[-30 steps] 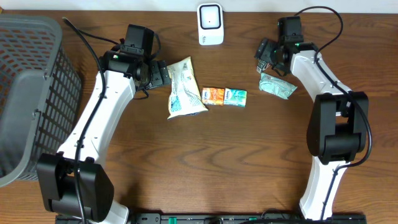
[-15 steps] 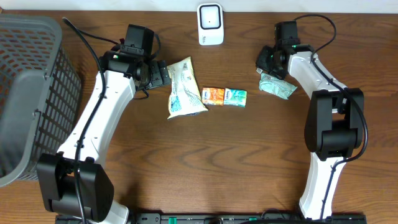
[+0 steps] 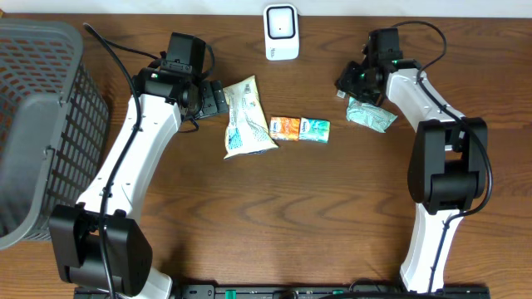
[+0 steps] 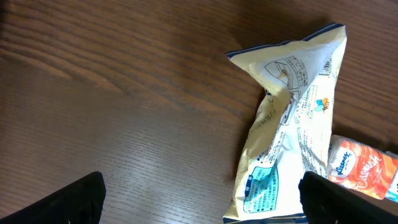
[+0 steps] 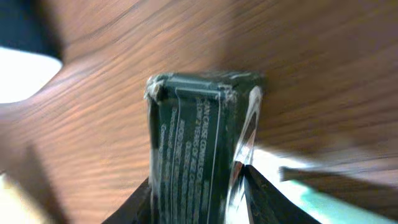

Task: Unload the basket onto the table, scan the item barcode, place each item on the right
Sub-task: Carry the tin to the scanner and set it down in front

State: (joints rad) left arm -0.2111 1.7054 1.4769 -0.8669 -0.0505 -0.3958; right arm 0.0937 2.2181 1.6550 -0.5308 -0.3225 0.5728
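Table (image 3: 274, 216): dark brown wood; its near half holds only the two arm bases and part of the basket.
Basket (image 3: 33, 79): grey mesh, at the left edge, well apart from the goods.
Tissue packs: an orange Kleenex pack (image 3: 285, 128) and a teal pack (image 3: 315, 128) lie end to end, touching, in the middle of the table.
Snack bag (image 3: 247, 116): cream, printed side up, lying flat with its lower corner against the orange pack.
Mint-green pouch (image 3: 371, 115): flat on the wood to the right, just below the right gripper.
Left gripper (image 3: 214, 99): jaws spread fully wide with nothing between them, high over the wood just left of the snack bag.
Right gripper (image 5: 199, 193): jaws partly closed, a finger pressed to each long side of a dark green packet.
Dark green packet (image 5: 196, 124): the task's item, gripped by its near end, white-printed face toward the wrist camera, off the wood, right of the scanner; no barcode readable in the blur.
Scanner (image 3: 281, 31): white, standing at the far edge, centre.
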